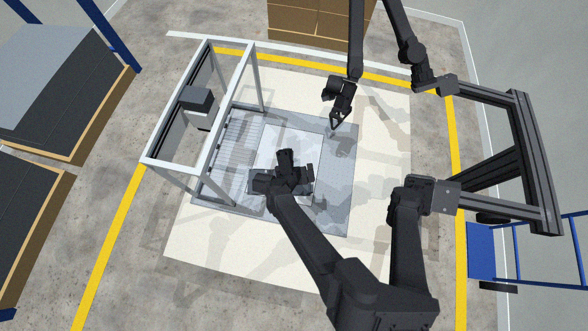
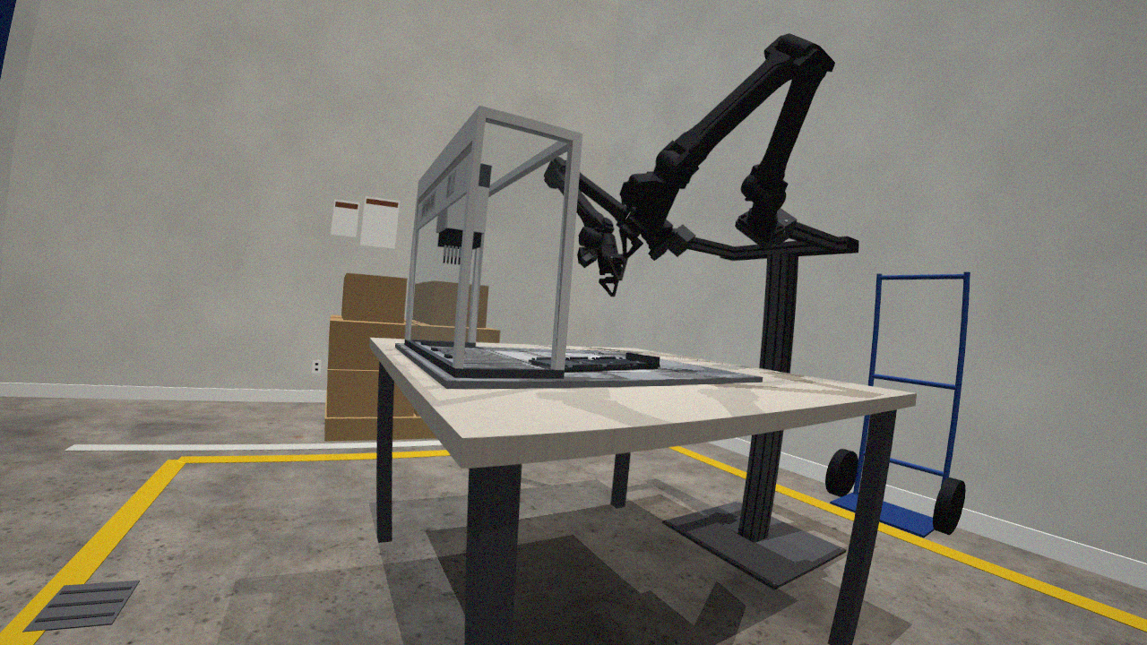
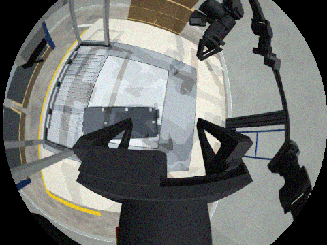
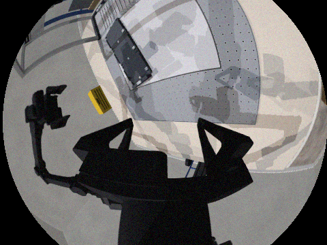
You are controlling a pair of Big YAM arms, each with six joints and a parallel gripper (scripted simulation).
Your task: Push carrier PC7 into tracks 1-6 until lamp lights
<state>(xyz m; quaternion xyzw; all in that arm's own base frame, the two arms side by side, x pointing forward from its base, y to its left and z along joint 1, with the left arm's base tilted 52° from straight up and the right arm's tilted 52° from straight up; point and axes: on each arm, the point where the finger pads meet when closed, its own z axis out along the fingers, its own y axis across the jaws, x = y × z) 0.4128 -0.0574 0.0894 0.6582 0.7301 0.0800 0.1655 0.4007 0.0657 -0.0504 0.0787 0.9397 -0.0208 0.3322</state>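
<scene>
Carrier PC7 (image 3: 143,113) (image 4: 127,56), a dark flat tray, lies in front of the loading rails (image 1: 236,144) (image 3: 76,82) at the track 1 end. Its handle (image 3: 158,118) faces the arms' side. In the top view the left arm partly covers it. Small dark blocks stand behind the rails; no lit lamp shows. The track numbers are too small to read. My left gripper (image 3: 164,121) (image 4: 66,99) is open and empty, above the carrier's area. My right gripper (image 1: 336,121) (image 4: 165,121) (image 3: 198,58) is open and empty, above the base plate's corner on the high-track side.
A white gantry frame (image 1: 227,102) (image 2: 566,256) stands over the rails, with posts at both ends. A dark head (image 1: 196,98) with pins below hangs from it. A pale plate (image 3: 136,82) lies between the rails and the perforated base plate (image 1: 339,181).
</scene>
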